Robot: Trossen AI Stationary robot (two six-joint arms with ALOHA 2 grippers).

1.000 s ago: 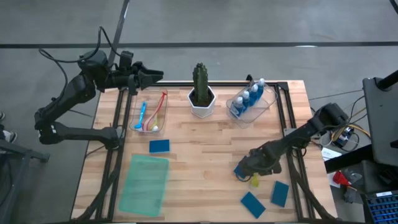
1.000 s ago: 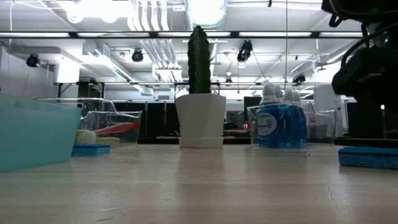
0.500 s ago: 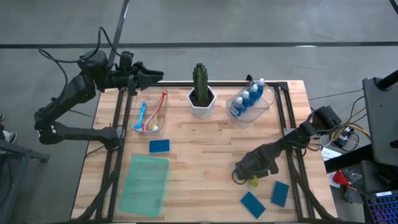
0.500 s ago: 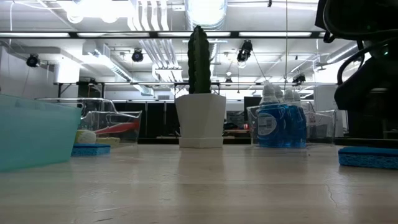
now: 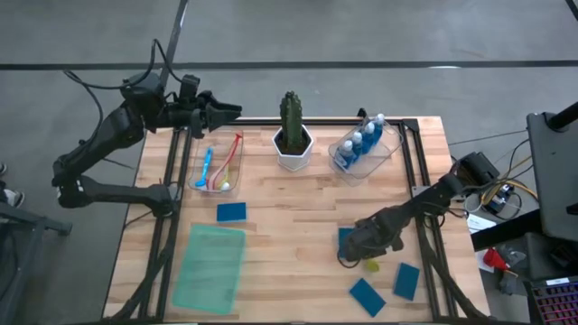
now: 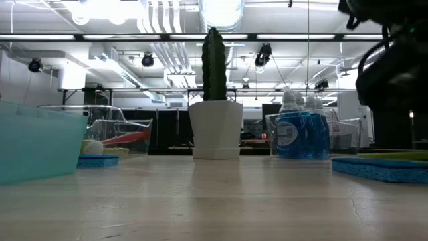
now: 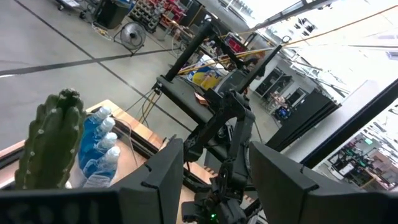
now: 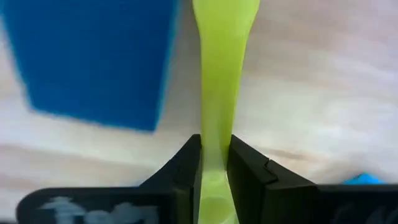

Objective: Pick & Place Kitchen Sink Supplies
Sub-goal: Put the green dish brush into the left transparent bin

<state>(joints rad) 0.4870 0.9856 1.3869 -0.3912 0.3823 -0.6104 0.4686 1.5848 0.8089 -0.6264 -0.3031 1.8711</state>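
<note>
My right end effector (image 8: 214,163) pinches thin lime long-handled brush (image 8: 219,81) on wooden counter (image 5: 298,217); left end effector (image 7: 214,180) wide, idle. Four small blue bottles (image 5: 359,143) binned; teal-blue flat sponges (image 5: 366,295) remain.

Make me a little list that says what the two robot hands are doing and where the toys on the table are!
right gripper: down at the table, fingers closed on the lime brush
left gripper: open, holding nothing, up over the table's far left corner
sponge: lies flat right beside the lime brush
blue bottles: together in a clear bin at the back
other brushes: in a clear bin on the left
cactus: in a white pot between the bins
green tray: front left
</note>
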